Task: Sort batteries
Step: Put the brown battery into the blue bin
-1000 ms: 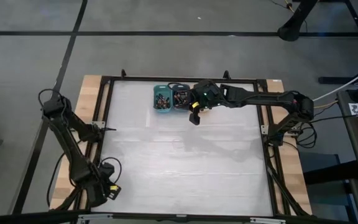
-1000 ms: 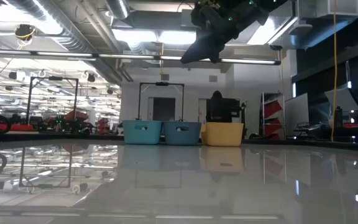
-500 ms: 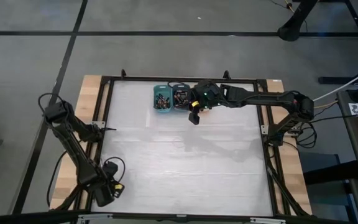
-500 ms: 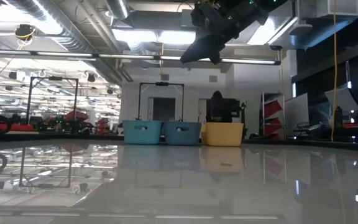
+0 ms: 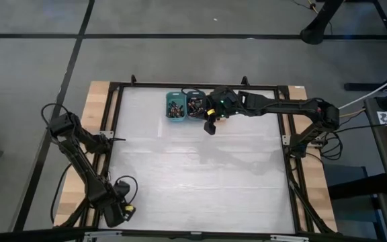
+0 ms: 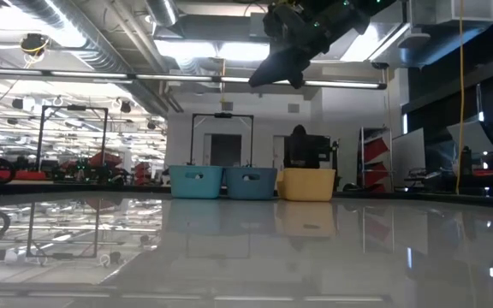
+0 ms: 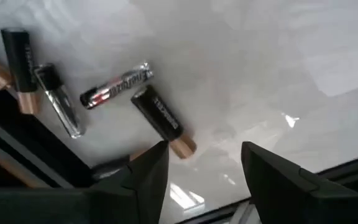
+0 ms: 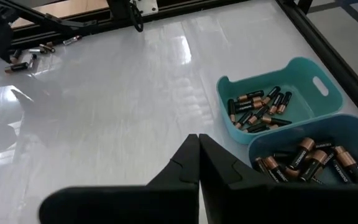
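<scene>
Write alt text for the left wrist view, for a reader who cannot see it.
The left gripper hangs open above six small cylindrical batteries on the glossy white table, among them a black cell with a coppery end nearest its fingers, a silvery cell with red and black print, a silvery-tipped dark cell and another black cell beside the dark table frame.

Blue bin cut off at frame edge; orange bin largely hidden beneath right pincer; distant batteries indistinct

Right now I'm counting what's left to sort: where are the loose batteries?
The loose batteries lie on the table's near left corner by the frame rail, just ahead of the open left gripper; the right wrist view shows them far across from the bins.
</scene>
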Robot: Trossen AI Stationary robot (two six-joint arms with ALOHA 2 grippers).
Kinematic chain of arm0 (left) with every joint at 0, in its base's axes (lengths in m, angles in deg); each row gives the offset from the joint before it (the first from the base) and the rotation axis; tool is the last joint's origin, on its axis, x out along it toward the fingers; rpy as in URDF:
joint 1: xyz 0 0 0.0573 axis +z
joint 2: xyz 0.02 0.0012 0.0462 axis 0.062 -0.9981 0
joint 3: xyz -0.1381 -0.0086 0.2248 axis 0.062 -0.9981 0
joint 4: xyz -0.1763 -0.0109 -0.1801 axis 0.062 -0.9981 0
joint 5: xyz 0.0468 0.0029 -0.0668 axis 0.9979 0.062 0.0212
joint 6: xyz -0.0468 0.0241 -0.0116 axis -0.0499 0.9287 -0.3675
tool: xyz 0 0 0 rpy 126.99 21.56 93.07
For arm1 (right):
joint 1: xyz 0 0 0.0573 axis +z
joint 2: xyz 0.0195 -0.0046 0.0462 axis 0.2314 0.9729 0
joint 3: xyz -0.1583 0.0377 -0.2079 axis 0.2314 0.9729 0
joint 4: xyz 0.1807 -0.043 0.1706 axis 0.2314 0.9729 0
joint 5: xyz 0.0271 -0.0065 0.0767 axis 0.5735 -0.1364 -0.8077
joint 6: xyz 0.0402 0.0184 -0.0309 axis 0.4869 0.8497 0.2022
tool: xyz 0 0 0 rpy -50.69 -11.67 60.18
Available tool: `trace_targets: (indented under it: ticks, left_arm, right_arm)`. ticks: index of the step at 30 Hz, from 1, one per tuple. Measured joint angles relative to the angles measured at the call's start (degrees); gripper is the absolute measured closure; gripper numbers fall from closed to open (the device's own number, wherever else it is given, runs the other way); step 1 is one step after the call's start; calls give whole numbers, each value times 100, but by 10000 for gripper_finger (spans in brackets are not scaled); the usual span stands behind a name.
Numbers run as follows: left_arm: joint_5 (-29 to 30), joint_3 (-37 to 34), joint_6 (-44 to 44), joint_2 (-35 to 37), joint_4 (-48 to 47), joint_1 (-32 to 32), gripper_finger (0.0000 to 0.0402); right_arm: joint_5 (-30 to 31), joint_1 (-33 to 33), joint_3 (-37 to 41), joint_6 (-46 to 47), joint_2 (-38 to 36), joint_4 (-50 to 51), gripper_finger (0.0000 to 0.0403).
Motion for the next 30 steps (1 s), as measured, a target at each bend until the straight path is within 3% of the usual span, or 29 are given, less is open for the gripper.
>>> trace_targets:
  ticks: [3, 11, 21, 26, 30]
  left_arm:
    - [-233, -96, -94, -221, 560, -53, 210]
    - [-297, -146, -598, -432, 364, -111, 210]
    - [-41, -128, -252, -483, 276, -50, 210]
    - [645, 243, 448, -525, -695, 17, 210]
    - [784, 880, 1395, -504, -1598, 109, 210]
  right_arm:
    - [4, -1, 0, 0, 0, 38, 403]
    - [62, -1, 0, -95, -2, 32, 403]
    - [66, -3, 0, -162, -2, 26, 403]
    - [63, -1, 0, -157, -2, 32, 403]
    - [6, -1, 0, -152, -4, 34, 403]
